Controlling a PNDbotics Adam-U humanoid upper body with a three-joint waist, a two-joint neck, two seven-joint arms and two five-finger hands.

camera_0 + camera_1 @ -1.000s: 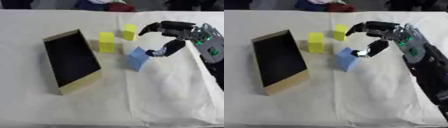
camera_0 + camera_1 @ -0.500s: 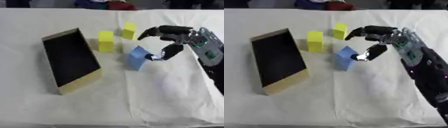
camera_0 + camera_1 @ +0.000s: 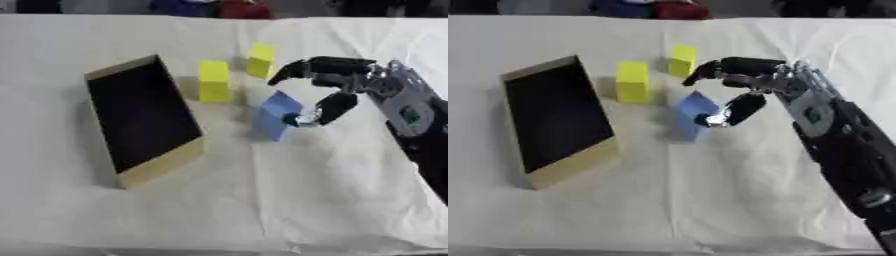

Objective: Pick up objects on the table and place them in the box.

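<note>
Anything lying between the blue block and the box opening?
Nothing: in the left eye view, only bare white cloth separates the blue block from the box. The nearer yellow block stands farther back, off that line.

Counter covered w/ white wrinkled cloth, creases across near side. Dark strip beyond far edge; blurred blue & red shapes there. Even, soft light.

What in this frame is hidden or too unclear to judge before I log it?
- Right hand: whether thumb and fingers actually touch the blue block; both views blurred there.
- Box: its inside is dark, contents unreadable.
- Left hand: in neither view.
- Dark shapes at the far edge: cut off.
</note>
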